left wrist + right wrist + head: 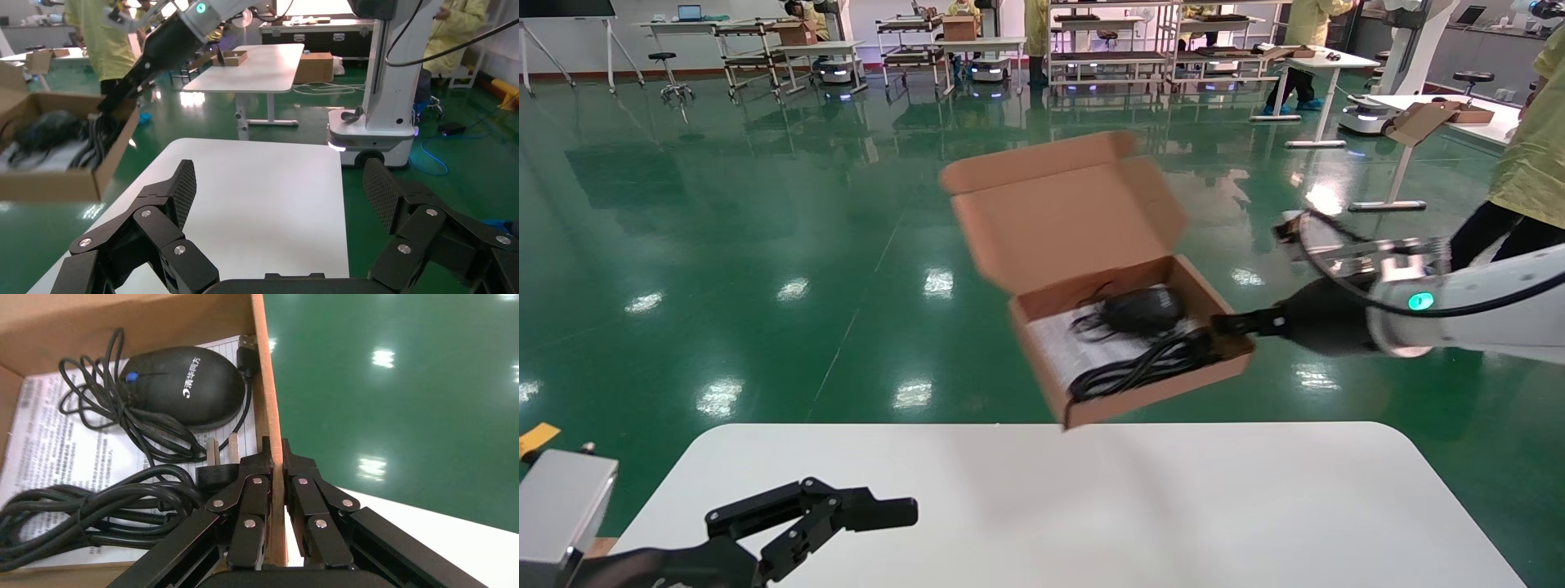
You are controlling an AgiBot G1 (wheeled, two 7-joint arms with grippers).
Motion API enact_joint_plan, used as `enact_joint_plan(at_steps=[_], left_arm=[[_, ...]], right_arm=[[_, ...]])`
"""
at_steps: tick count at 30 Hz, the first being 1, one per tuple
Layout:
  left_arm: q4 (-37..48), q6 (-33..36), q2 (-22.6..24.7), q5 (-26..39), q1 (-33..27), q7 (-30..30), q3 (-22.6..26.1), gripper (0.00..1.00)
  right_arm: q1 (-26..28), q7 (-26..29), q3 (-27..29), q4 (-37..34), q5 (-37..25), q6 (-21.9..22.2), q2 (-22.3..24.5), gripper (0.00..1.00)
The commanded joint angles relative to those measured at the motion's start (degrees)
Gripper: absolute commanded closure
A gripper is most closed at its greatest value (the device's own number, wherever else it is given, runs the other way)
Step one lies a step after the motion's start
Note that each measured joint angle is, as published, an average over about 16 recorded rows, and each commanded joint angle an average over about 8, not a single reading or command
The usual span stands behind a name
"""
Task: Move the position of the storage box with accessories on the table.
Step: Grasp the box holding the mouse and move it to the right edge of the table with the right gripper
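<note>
The brown cardboard storage box [1054,220] hangs in the air beyond the far edge of the white table [1254,506], tilted, its flap lid open. My right gripper [1223,324] is shut on the box's right side wall [274,478] and carries it. Inside lie a black mouse [183,386] with thin cord, a thick black cable bundle [85,514] and a white leaflet [43,441]. The box also shows in the left wrist view [55,184]. My left gripper [878,513] is open and empty, high over the table's near left part.
Green glossy floor lies beyond the table. White desks [1316,61], racks and cartons stand far back. A person in yellow [1532,163] stands at the right near another desk with a box. A white robot base [379,131] stands past the table's right end.
</note>
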Motion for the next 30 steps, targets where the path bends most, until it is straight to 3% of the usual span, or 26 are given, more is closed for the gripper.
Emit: enact_joint_plan(at_steps=[1, 17, 30], left_arm=[[0.0, 0.0, 0.0, 0.0, 0.0, 0.0, 0.0, 0.0], [0.0, 0.0, 0.0, 0.0, 0.0, 0.0, 0.0, 0.0], [0.0, 0.0, 0.0, 0.0, 0.0, 0.0, 0.0, 0.0]], right_arm=[[0.7, -0.6, 0.0, -0.8, -0.1, 0.2, 0.7, 1.0], [-0.1, -5.8, 0.0, -4.3, -0.2, 4.2, 8.6, 1.0], [-5.3, -9.2, 1.3, -5.0, 1.6, 7.5, 14.9, 1.0]])
